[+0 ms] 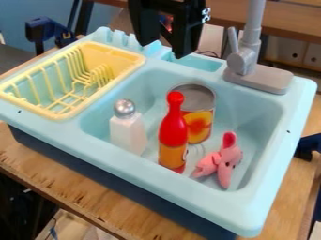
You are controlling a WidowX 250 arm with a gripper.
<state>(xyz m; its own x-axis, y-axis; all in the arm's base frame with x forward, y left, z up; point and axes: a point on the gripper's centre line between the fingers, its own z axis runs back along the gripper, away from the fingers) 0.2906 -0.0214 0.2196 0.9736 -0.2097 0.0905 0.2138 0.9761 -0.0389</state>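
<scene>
The black gripper [165,48] hangs at the top centre, over the sink's back edge, open with nothing between its fingers. Below it, inside the light blue sink basin, a metal can [199,119] with an orange and yellow label stands toward the back. A red bottle [173,133] with an orange label stands upright in front of the can and partly hides it. Left of the bottle is a white shaker [128,129] with a silver top. A pink plush toy [220,161] with long ears lies at the right front of the basin.
A yellow dish rack [64,114] sits at the left of the sink unit. The grey faucet [243,63] rises from the back right rim, close to the gripper. Blue clamps [42,29] show at the upper left and right edge. The sink stands on a wooden table [94,201].
</scene>
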